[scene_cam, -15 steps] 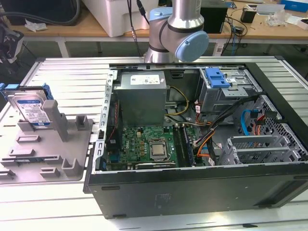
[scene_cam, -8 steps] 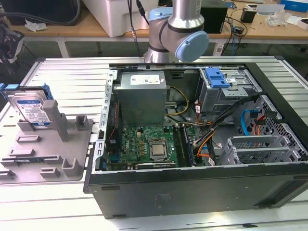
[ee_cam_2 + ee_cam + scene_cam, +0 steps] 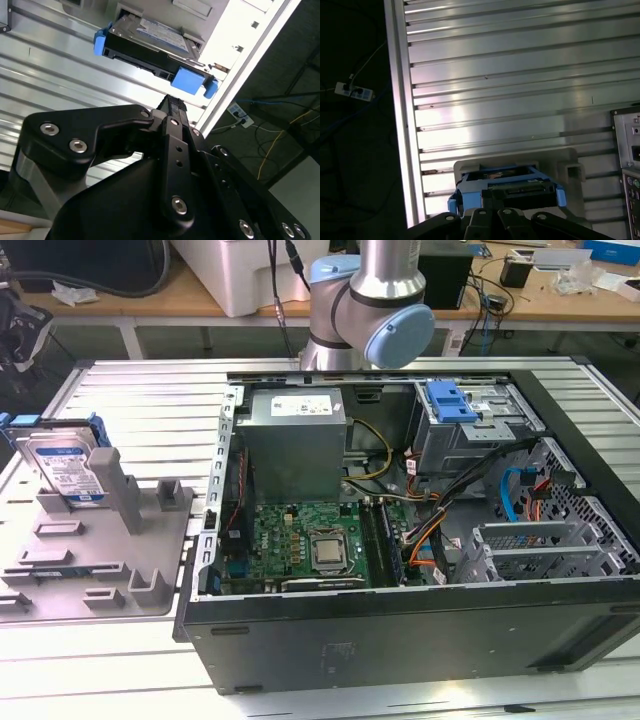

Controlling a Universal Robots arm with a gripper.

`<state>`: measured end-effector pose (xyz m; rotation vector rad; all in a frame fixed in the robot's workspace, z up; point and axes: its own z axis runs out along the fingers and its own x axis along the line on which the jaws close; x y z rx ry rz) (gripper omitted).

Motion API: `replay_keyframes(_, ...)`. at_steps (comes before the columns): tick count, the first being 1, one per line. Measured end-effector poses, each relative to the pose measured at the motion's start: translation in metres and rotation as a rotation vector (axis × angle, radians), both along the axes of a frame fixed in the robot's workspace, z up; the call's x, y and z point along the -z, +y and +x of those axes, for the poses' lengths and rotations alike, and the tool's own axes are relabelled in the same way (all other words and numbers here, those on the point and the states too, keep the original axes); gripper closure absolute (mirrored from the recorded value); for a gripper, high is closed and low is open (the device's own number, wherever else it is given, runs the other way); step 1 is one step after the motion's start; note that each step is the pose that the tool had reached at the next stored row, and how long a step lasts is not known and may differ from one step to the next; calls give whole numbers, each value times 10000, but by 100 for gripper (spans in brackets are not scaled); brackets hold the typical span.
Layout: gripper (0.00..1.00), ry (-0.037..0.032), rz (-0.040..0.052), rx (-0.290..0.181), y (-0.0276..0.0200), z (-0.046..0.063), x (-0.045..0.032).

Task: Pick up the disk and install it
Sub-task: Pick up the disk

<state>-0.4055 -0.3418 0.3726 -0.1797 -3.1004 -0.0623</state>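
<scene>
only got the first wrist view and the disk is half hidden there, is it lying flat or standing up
Observer: In the exterior view the disk stands on edge, tilted, in a grey holder.
Operator: where's that relative to the pc
Observer: On the exterior view's left of the open computer case, outside it.
Operator: anything at the drive cage
Observer: A blue caddy sits on it, toward the exterior view's right.

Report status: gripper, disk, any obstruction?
Gripper off the disk, aimed at it. Disk stands in grey fixture, beside the open computer case. Nothing between them.
</scene>
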Motion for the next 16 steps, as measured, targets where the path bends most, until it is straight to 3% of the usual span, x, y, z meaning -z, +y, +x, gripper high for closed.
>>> replay_keyframes(4,89,30,0,-285,0,1,0)
replay_keyframes(5,83,43,0,-428,0,1,0)
replay_keyframes(6,83,54,1,-525,1,1,0)
replay_keyframes(8,64,89,0,-780,1,1,0)
replay_keyframes(10,53,125,1,-1066,3,1,0)
replay_keyframes(11,53,140,1,-1114,3,1,0)
replay_keyframes(12,46,152,1,-1136,3,2,0)
replay_keyframes(16,46,153,-18,-1374,4,4,1)
